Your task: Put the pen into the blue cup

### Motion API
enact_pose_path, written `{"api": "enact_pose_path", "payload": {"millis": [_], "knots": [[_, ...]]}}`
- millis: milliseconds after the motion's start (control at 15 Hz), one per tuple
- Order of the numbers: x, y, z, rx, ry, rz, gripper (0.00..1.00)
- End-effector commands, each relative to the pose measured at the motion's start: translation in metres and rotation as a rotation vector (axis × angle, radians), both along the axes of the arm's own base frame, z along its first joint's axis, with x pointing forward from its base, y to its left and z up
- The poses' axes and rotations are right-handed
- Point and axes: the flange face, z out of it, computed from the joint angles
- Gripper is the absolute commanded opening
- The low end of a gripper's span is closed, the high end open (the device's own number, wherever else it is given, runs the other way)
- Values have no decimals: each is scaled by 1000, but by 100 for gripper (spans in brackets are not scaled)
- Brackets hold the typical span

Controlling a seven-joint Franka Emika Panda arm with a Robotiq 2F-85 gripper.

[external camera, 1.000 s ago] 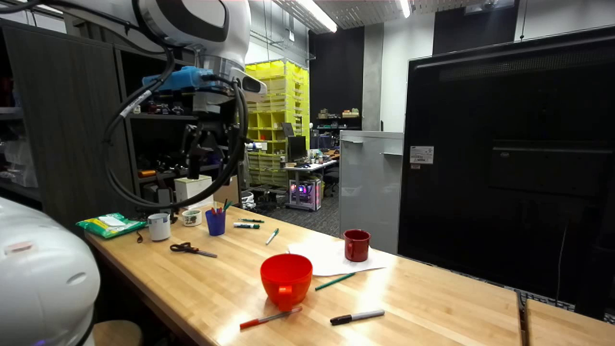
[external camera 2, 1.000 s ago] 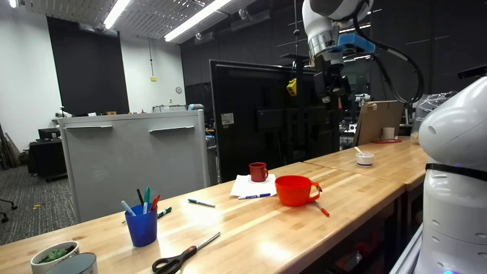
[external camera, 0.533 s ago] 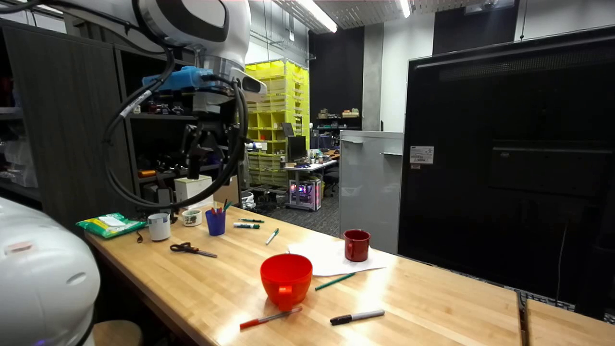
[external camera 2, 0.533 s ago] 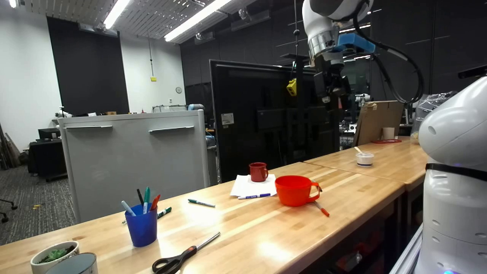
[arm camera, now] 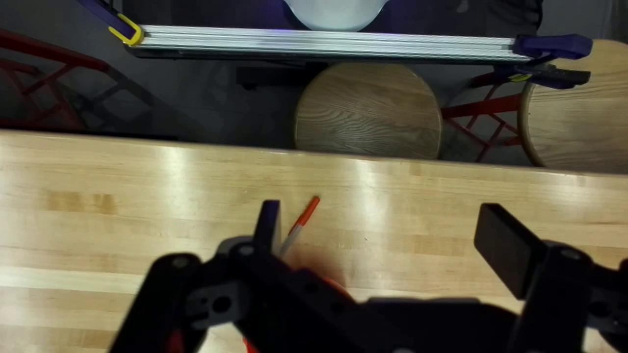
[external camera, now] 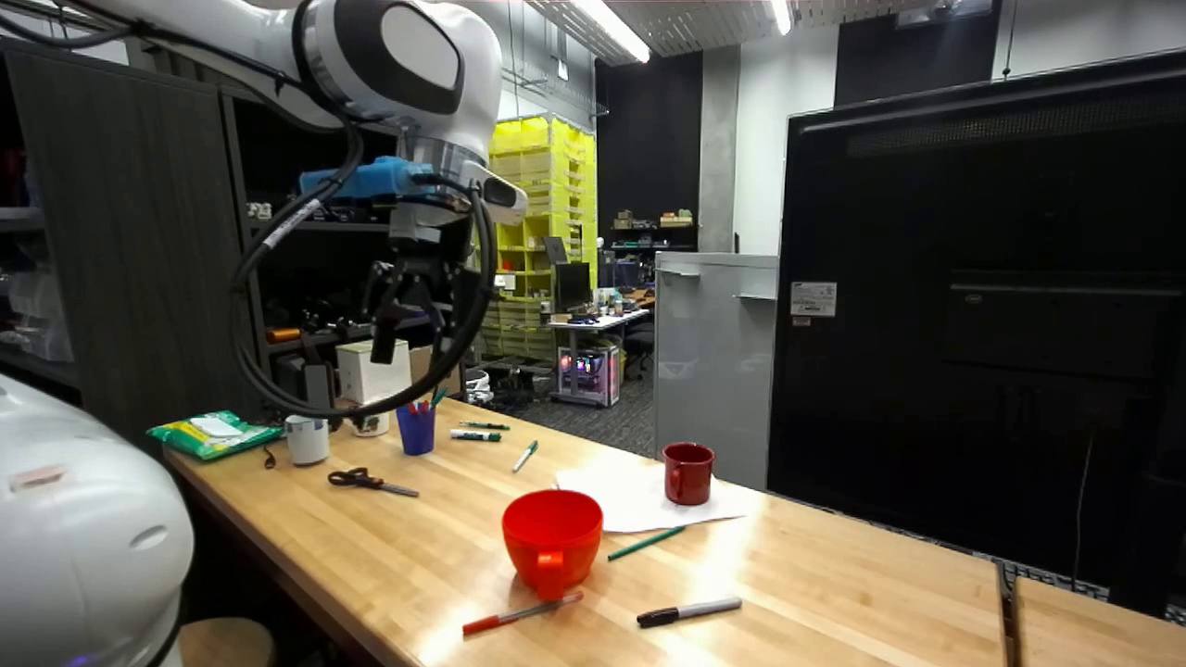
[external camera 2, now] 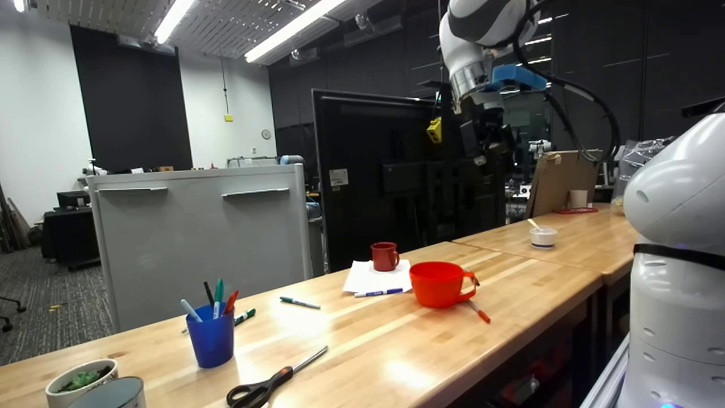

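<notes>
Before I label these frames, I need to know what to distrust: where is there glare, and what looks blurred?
In both exterior views, white glare lies on the tabletop, probably from the ceiling lights, while the blue cup reads clearly; in the wrist view, pale glare streaks the tabletop too, and the fingers look soft-edged, mostly toward the bottom of the picture.

The jaws are hanging well apart above the pale wooden counter [arm camera: 122, 201]. A red-capped pen [arm camera: 307, 212] is lying below, one jaw hiding part of it, and something red [arm camera: 338, 287] is peeking out from under them. Past the counter's edge, a round wooden stool [arm camera: 368, 113] is standing near a metal rail [arm camera: 328, 44], clamps [arm camera: 552, 46] sitting at both its ends.
</notes>
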Motion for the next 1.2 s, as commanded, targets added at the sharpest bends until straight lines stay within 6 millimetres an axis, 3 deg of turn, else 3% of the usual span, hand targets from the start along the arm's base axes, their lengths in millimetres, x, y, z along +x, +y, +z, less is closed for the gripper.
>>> {"api": "enact_pose_path", "payload": {"millis": [0,533,1133], "knots": [[19,-19,-23,12,60,-84,100],[47,-99,-88,14,154,-406,100],[70,-144,-164,-137,251,-688,100]]}}
